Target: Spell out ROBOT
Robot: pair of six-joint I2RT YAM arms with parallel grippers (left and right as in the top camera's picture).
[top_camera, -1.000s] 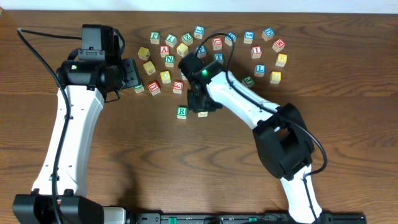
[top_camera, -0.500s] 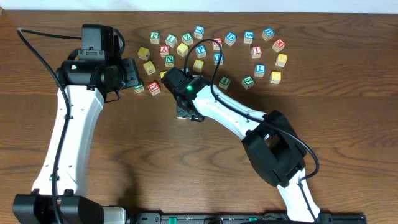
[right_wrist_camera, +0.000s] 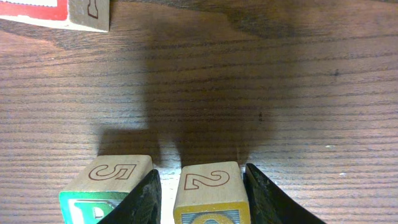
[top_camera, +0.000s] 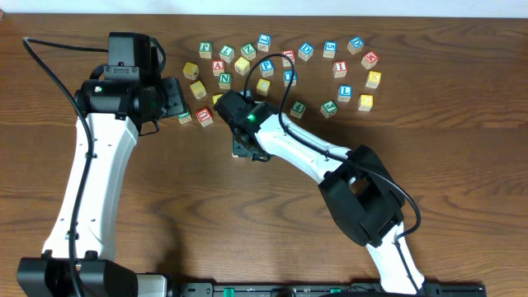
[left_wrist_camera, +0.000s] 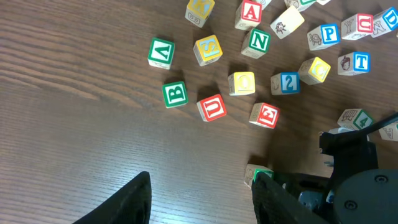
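Progress check: yellow O cube [right_wrist_camera: 208,186] sits just beside the green-edged R cube [right_wrist_camera: 109,186], with the right gripper [right_wrist_camera: 204,199] straddling it, jaws slack. B cube [left_wrist_camera: 175,93], second O [left_wrist_camera: 241,83] and T cube [left_wrist_camera: 361,61] aren't placed yet. Left gripper [left_wrist_camera: 202,199] hangs parted, empty.

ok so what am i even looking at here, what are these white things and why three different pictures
Two white robot arms, left arm and right arm, stand at a wooden table. One picture looks down from above; the other two come from a camera on each wrist, so the black shapes at the bottom are that arm's own jaws. Wooden alphabet cubes lie scattered at the far side. The left jaws are open and hold nothing. The right jaws straddle a yellow-edged cube resting on the table beside a green-edged cube; a slim gap on one side suggests it is not gripped.
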